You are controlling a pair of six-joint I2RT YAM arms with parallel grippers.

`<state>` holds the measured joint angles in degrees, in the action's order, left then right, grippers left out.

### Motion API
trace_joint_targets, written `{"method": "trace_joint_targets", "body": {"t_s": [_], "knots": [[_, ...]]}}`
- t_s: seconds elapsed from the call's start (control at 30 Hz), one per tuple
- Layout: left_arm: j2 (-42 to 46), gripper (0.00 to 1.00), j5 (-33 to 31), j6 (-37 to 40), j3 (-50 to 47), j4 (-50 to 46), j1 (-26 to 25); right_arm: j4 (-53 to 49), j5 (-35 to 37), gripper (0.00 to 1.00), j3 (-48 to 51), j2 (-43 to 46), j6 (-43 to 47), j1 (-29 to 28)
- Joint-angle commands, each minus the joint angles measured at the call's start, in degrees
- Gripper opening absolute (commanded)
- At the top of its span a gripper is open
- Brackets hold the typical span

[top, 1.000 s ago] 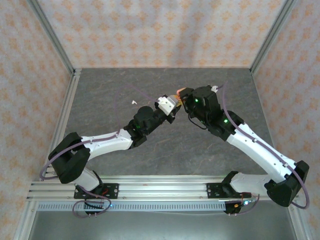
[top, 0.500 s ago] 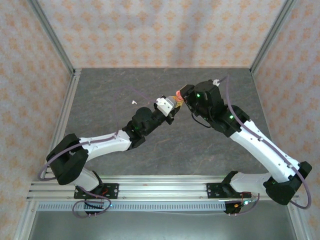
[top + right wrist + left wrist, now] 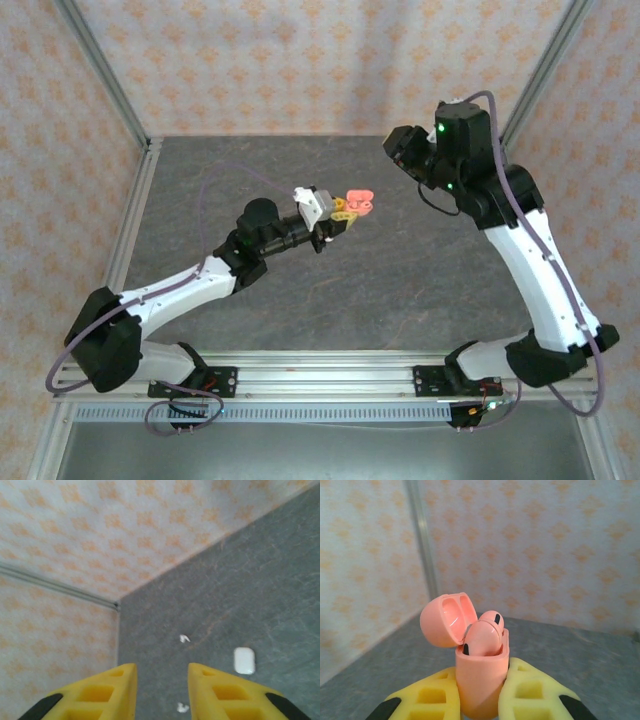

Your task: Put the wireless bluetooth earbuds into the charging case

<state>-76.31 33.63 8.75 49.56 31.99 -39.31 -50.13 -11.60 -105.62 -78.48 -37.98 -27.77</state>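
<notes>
- Left gripper (image 3: 342, 208): yellow fingers clamped on the body of the coral-pink charging case (image 3: 481, 690). The case is held upright with its lid (image 3: 444, 620) hinged open.
- Coral-pink earbuds (image 3: 482, 639): two, seated side by side in the open case.
- Right gripper (image 3: 160, 676): raised, fingers apart, nothing between them.
- White charging case (image 3: 244, 660): closed, lying flat on the grey table (image 3: 270, 590).
- White earbuds (image 3: 184, 638): two, loose on the table near the white case, apart from each other.

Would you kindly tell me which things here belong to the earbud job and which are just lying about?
Job: coral-pink charging case, lid open, in the left pincer; two coral-pink earbuds in it; white case and two white earbuds on the grey table; right pincer, open, holding nothing.
Not part of it: patterned walls, aluminium frame post.
</notes>
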Motion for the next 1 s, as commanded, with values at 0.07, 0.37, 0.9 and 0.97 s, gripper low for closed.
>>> {"method": "trace_joint_targets", "body": {"t_s": [0.07,0.37,0.9,0.97], "knots": [[2.88,0.0,12.64,-2.49,3.31,-6.13,0.38,-3.76,-21.18,0.13,3.83,-4.9,4.19,2.51],[2.16,0.0,11.74,-2.75,5.97,-9.49,0.55,6.04,-34.28,0.03,15.17,-2.77,-0.85,2.51],[-1.25,0.0,3.04,-13.89,4.9,-6.77,4.32,3.21,-22.58,0.16,18.97,6.74,2.02,2.55],[-0.98,0.0,0.47,-16.01,3.02,-7.28,6.22,1.8,-17.26,0.21,17.99,6.06,3.94,2.63]]}}
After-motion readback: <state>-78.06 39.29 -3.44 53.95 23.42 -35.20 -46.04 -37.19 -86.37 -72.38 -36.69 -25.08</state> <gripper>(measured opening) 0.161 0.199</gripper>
